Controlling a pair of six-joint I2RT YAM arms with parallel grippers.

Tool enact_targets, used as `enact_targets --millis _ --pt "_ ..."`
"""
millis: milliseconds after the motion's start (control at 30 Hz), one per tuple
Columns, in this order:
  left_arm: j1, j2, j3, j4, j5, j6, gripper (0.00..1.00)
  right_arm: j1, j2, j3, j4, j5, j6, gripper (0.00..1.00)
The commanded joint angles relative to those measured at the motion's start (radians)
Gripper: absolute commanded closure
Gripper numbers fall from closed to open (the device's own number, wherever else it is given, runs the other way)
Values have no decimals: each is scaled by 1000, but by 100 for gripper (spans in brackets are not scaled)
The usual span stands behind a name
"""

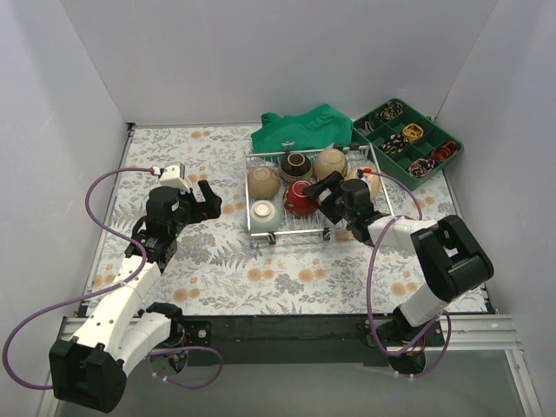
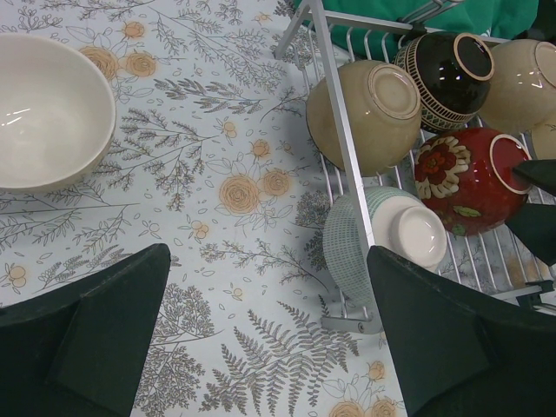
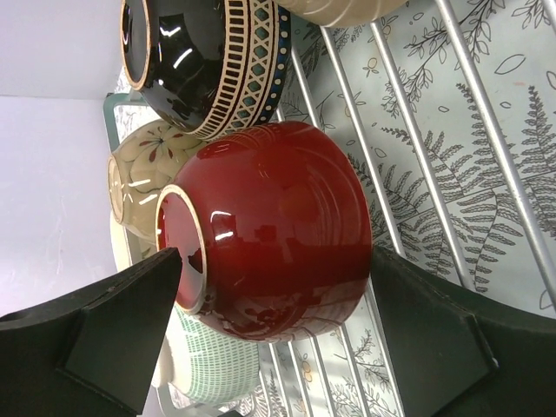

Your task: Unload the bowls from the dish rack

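The silver wire dish rack stands mid-table and holds several bowls: black patterned, tan, beige, red and white-green. My right gripper is open, its fingers on either side of the red bowl, which lies on the rack wires. My left gripper is open and empty over the tablecloth left of the rack. A cream bowl sits upright on the table by the left gripper.
A green cloth lies behind the rack. A green compartment tray with small items stands at the back right. White walls close in the table on three sides. Each arm trails a purple cable.
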Motion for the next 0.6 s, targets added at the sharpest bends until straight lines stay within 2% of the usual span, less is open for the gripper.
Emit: enact_targets --millis 0,267,567 --pt "-4 -18 -10 9 8 4 2 -3 38 1 -6 54 27 1" --pt "-4 -17 -10 8 12 4 2 -3 71 0 35 41 5 5" --pt "-4 -15 -11 9 14 5 2 -3 28 -19 90 5 -48 28"
